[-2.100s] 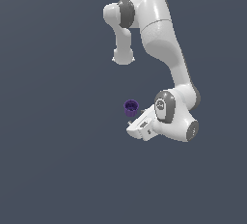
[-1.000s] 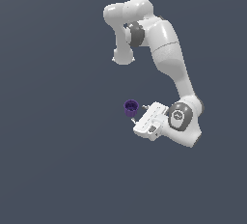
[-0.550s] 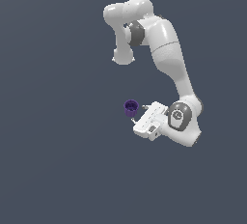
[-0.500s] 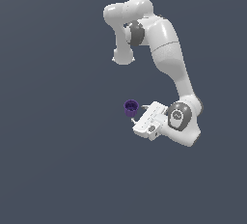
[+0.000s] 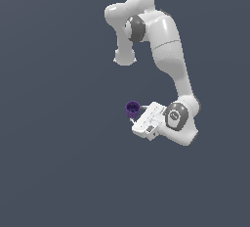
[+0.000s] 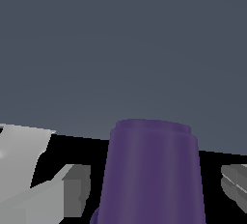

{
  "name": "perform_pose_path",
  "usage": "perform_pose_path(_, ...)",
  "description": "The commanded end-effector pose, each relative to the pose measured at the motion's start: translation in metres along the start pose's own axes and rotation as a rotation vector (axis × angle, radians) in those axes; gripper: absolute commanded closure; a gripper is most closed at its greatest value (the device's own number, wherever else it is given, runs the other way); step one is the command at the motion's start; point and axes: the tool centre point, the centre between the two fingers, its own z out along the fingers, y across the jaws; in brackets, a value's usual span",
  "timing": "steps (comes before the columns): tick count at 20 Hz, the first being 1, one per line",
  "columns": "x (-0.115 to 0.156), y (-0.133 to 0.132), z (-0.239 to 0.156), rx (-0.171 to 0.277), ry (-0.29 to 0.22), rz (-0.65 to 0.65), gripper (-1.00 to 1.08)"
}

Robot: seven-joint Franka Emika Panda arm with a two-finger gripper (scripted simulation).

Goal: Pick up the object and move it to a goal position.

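Observation:
The object, a small dark purple cup point(image 5: 132, 107) with a hollow top, sits just at the exterior view's left of my white gripper point(image 5: 135, 113). In the wrist view the purple cup point(image 6: 152, 170) fills the middle, standing between my two grey fingers point(image 6: 72, 191). A dark gap shows between the cup and each finger, so the gripper point(image 6: 154, 189) is open around it without touching it. The cup's top is cut off by the wrist view's edge.
The white arm point(image 5: 168, 59) bends down from its upper joints to the wrist point(image 5: 176, 116) at the exterior view's right of the cup. Around it is only a plain dark grey background, with no goal marker in view.
Two seconds ago the wrist sat higher and further left; it has swung down and right, with the upper arm turned. Over the last second the gripper edged slightly left. The cup has stayed in place.

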Motion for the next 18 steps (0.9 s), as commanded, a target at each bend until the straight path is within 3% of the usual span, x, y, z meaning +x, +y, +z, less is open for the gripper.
perform_pose_path(1,0.0001,-0.0001,0.0045,0.0,-0.001,0.0,-1.0)
perform_pose_path(7,0.0002,0.0003,0.009,0.0,-0.001,0.0,-1.0)
perform_pose_path(8,0.0002,0.0003,0.009,0.0,-0.001,0.0,1.08)
perform_pose_path(18,0.0001,0.0002,0.0085,-0.001,-0.001,0.0,1.08)
